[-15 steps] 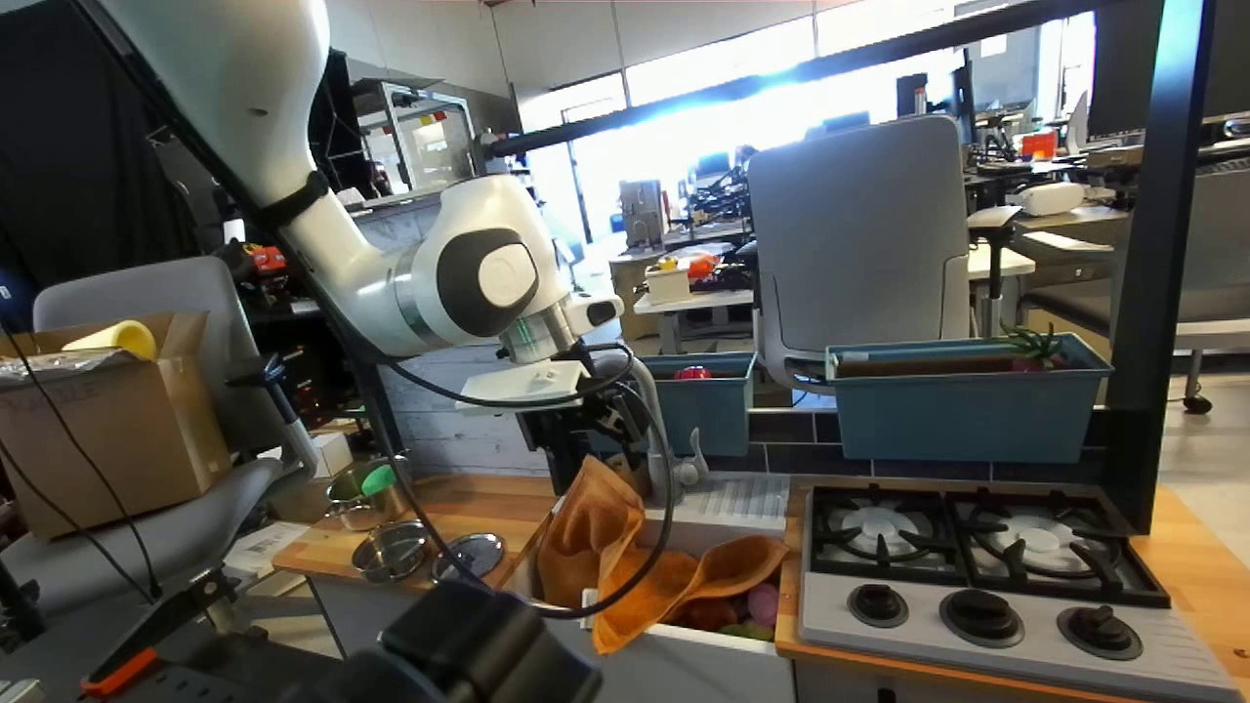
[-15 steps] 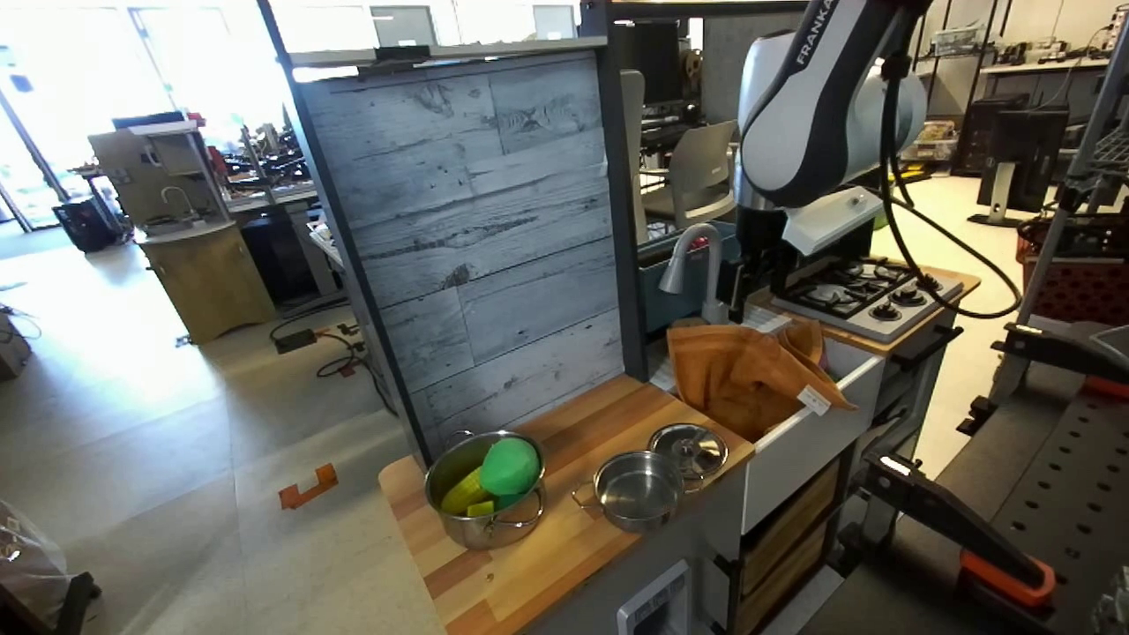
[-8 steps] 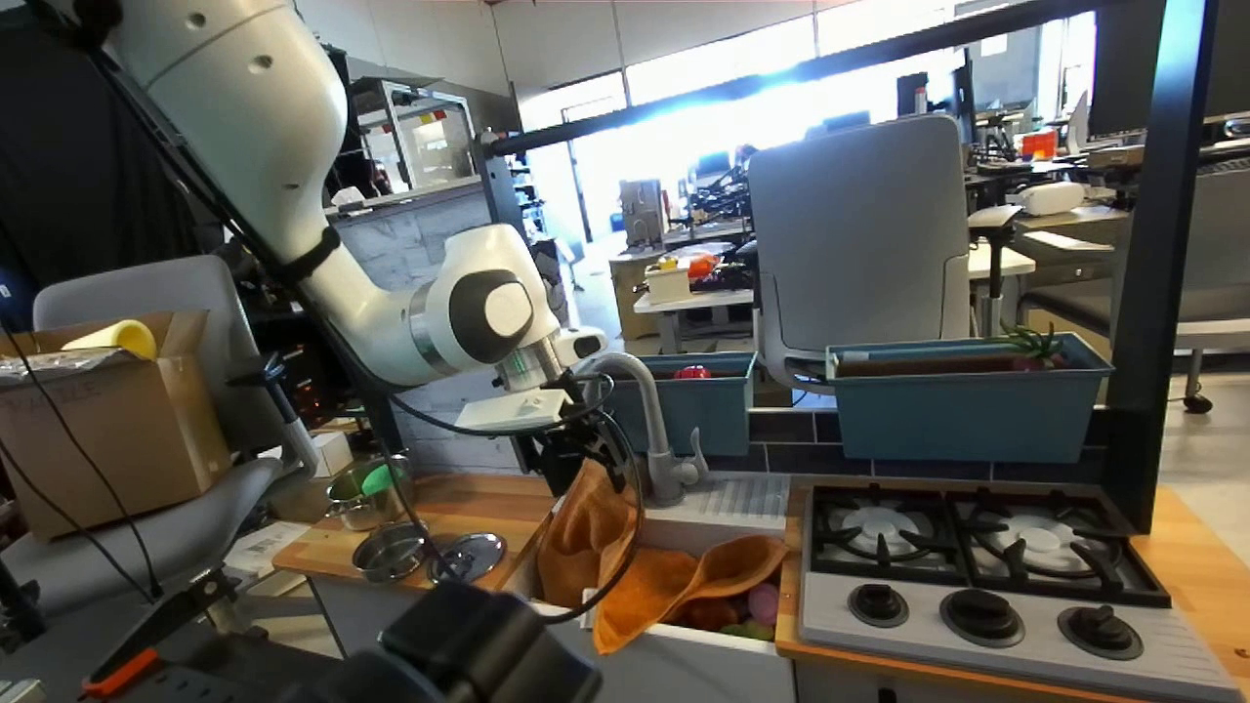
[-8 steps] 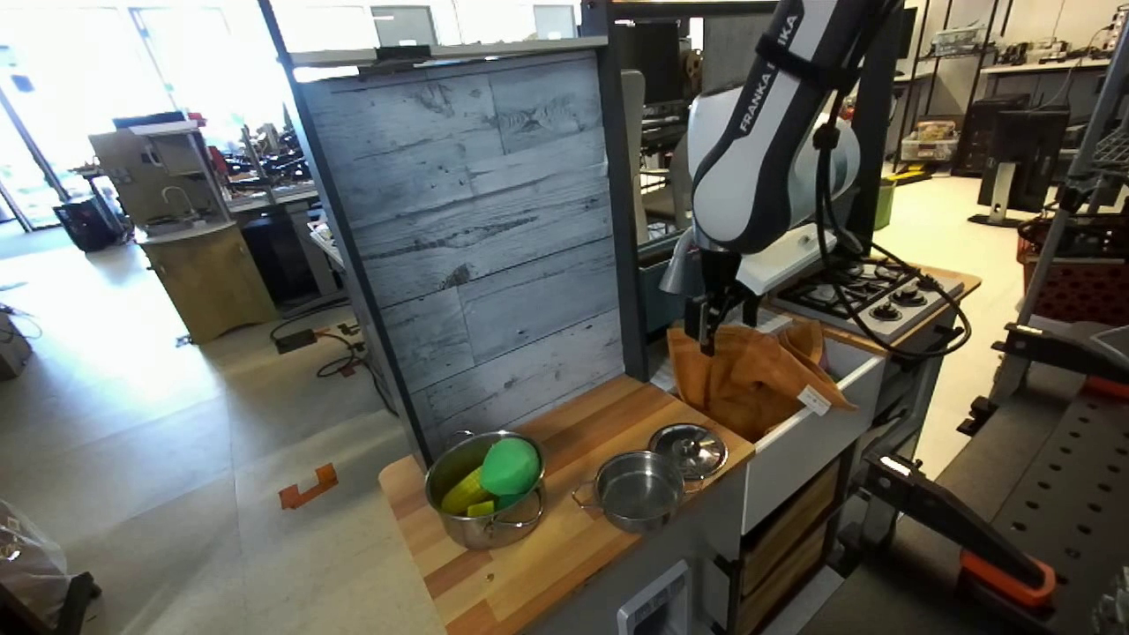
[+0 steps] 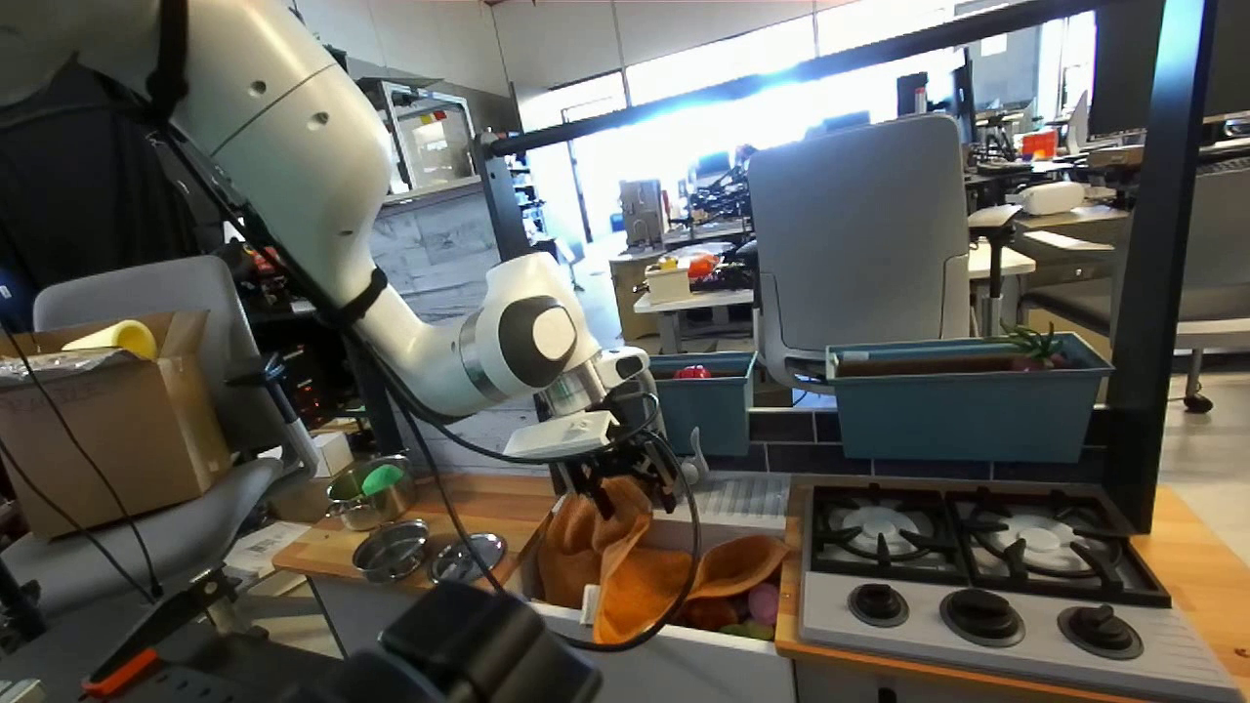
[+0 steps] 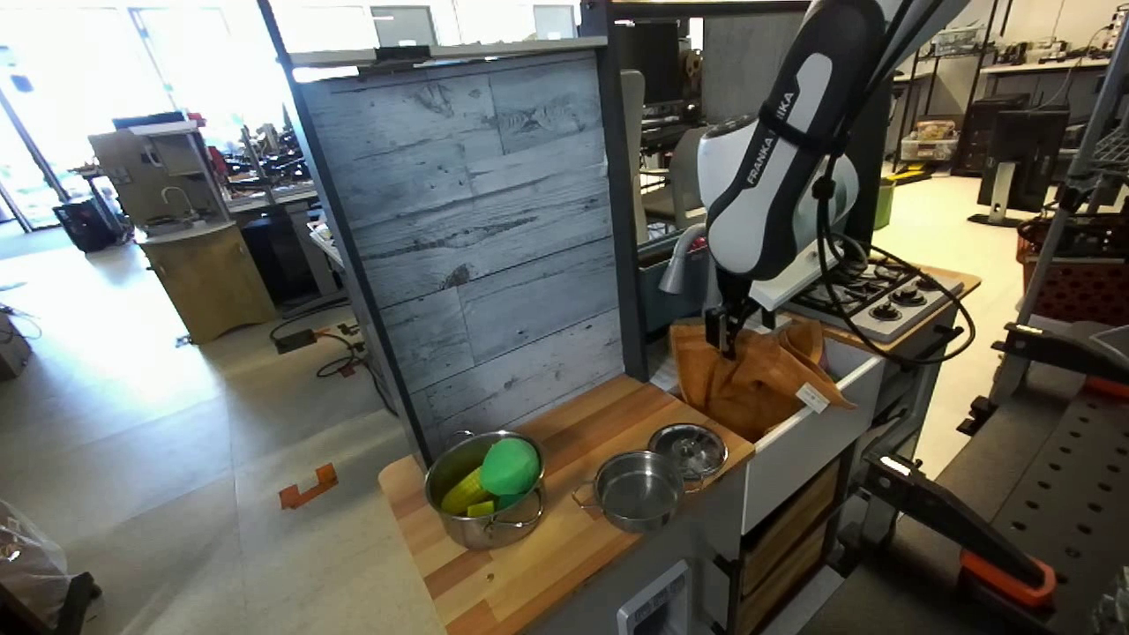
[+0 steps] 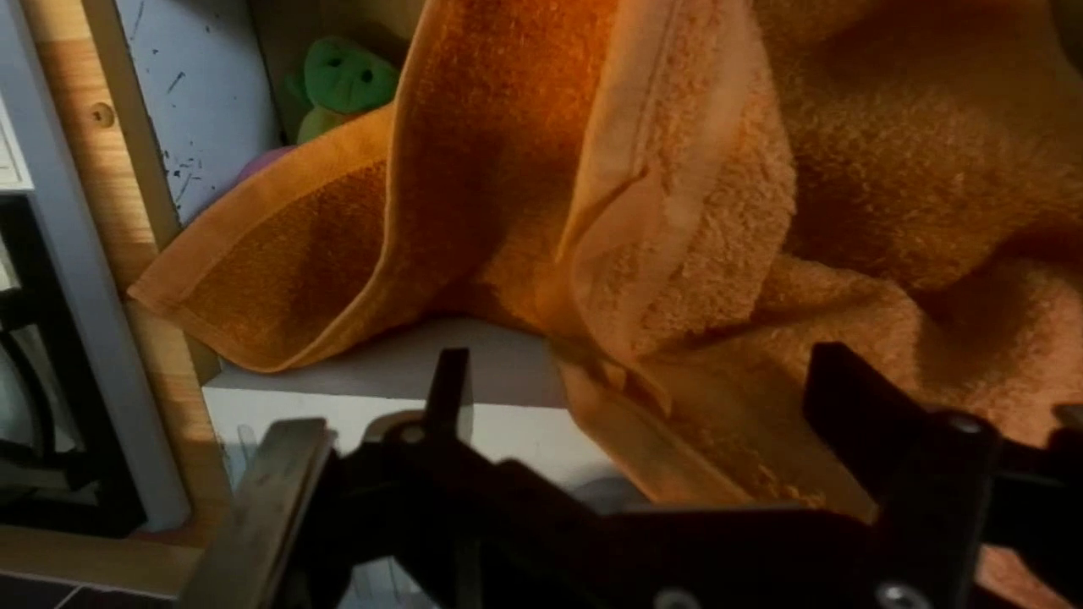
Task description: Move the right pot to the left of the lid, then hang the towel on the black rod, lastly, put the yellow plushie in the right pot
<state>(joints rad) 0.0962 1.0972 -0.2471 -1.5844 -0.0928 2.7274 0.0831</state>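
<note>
Bright light floods the windows (image 5: 718, 68) behind a gray office chair (image 5: 859, 239); a gray wood-plank panel (image 6: 481, 234) rises beside pale flooring (image 6: 212, 432).

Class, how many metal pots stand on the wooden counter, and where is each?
2: the shallow pot beside the lid, and the taller pot farther from the lid, towards one end of the counter. None seems hidden.
</note>
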